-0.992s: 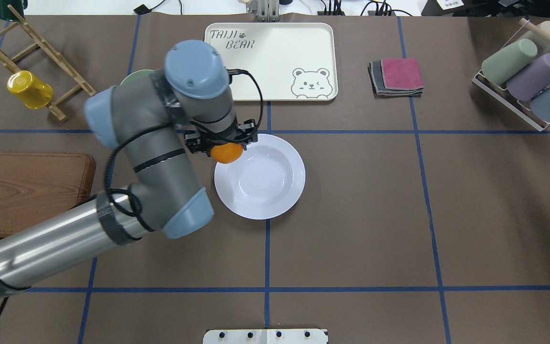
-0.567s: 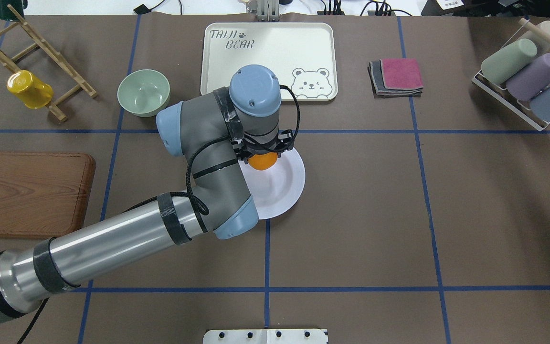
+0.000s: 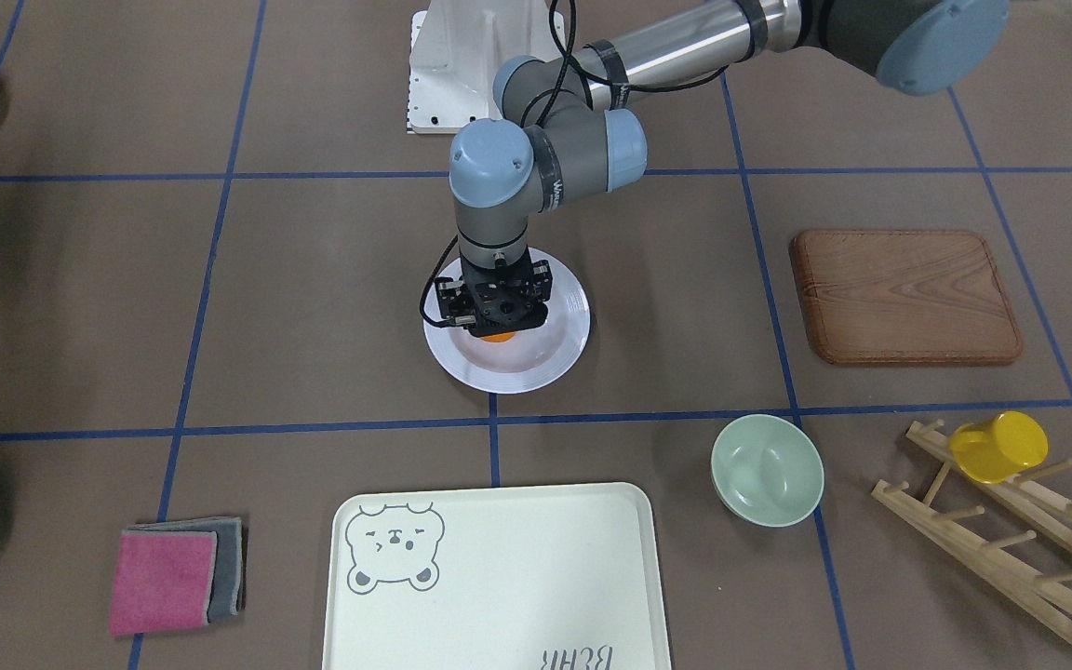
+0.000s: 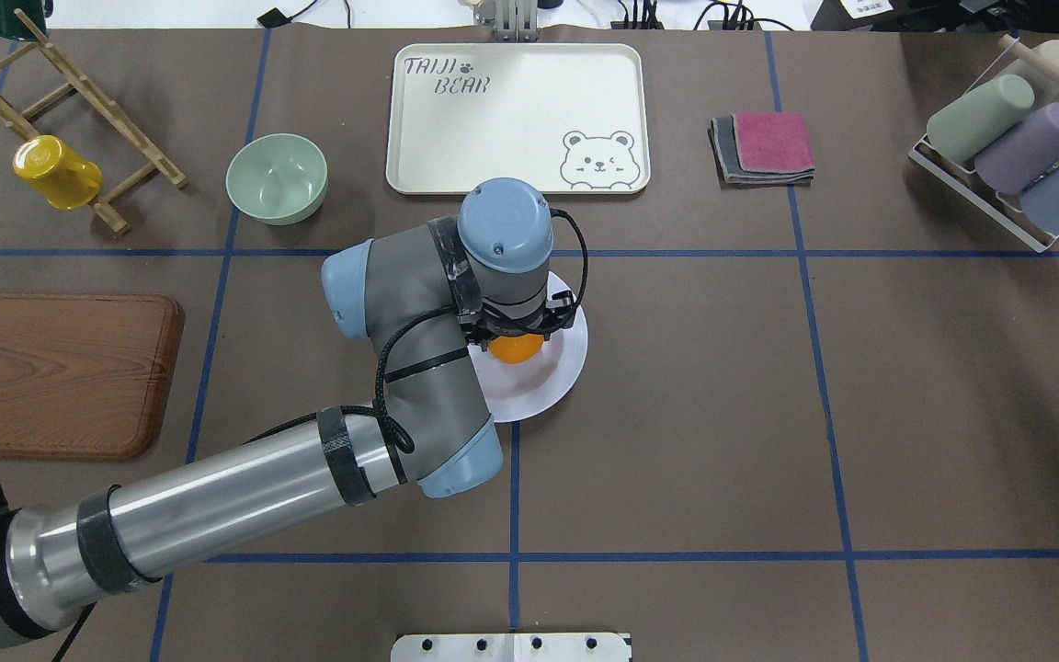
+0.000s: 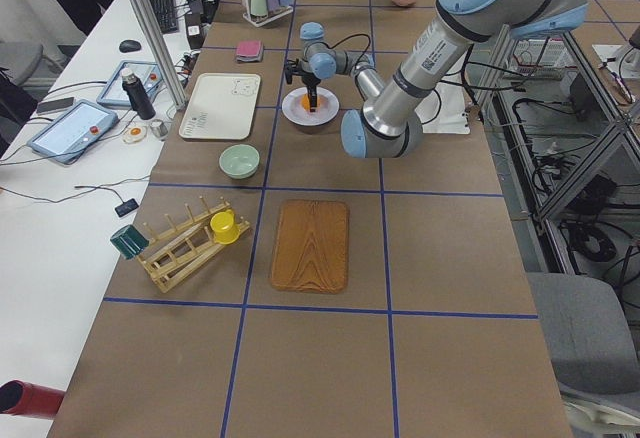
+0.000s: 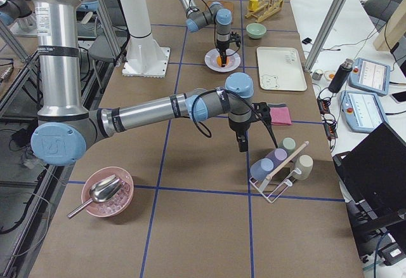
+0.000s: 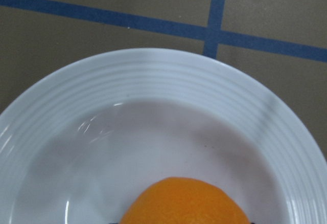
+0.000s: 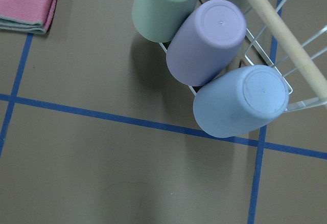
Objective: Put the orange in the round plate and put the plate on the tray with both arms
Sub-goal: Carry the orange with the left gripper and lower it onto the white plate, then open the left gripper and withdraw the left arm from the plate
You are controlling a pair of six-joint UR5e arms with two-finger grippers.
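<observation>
The left gripper [image 3: 496, 316] clasps the orange [image 4: 516, 348] over the sunken centre of the round plate [image 4: 559, 368] on the desk [image 4: 723, 368]. The tray [image 4: 511, 119] lies beyond the plate, apart from it. The right gripper [image 6: 243, 143] hangs well apart from the plate; its opening cannot be told

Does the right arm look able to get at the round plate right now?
Probably yes. The left end effector holds the orange over the middle of the round plate, and its arm hangs over the plate's left side only; the rim facing the right arm is uncovered.
</observation>
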